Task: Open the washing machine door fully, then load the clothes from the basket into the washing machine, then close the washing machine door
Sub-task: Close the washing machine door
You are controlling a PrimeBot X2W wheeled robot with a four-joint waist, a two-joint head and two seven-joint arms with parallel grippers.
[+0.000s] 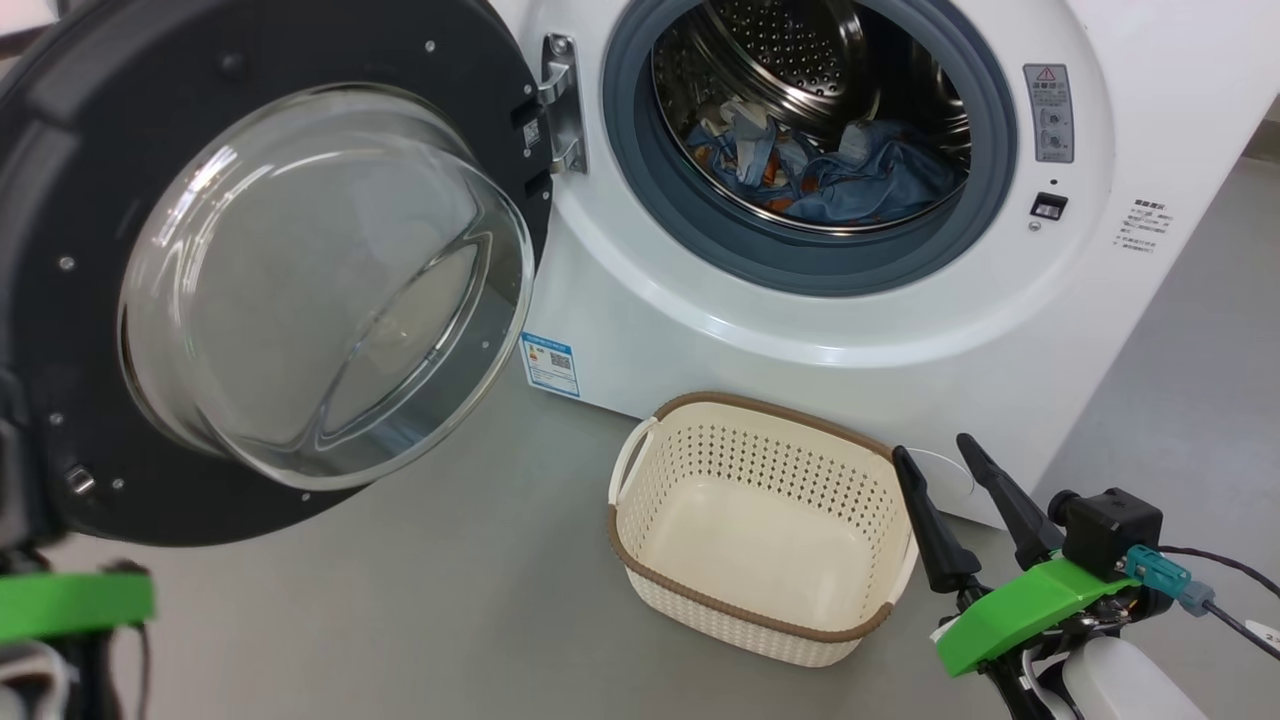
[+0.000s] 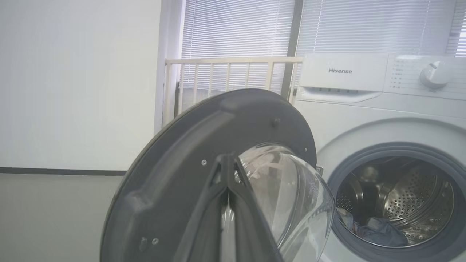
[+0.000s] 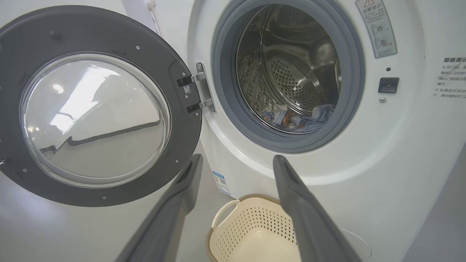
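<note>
The washing machine (image 1: 900, 340) stands with its black round door (image 1: 60, 150) swung wide to the left, glass bowl facing me. Light blue clothes (image 1: 860, 185) lie at the bottom of the steel drum, also seen in the right wrist view as clothes (image 3: 309, 116). The cream basket (image 1: 700, 470) sits on the floor in front of the machine, with nothing inside. My right gripper (image 1: 935, 450) hovers open at the basket's right end, holding nothing. My left gripper (image 2: 227, 157) is shut, its fingers pressed together with nothing between them, close in front of the door (image 2: 174, 174).
Grey floor (image 1: 450, 600) stretches between the open door and the basket. A white railing (image 2: 225, 72) and window blinds stand behind the door beside the machine. A blue label (image 1: 550, 362) marks the machine's lower front. A cable (image 1: 1230, 575) trails from my right wrist.
</note>
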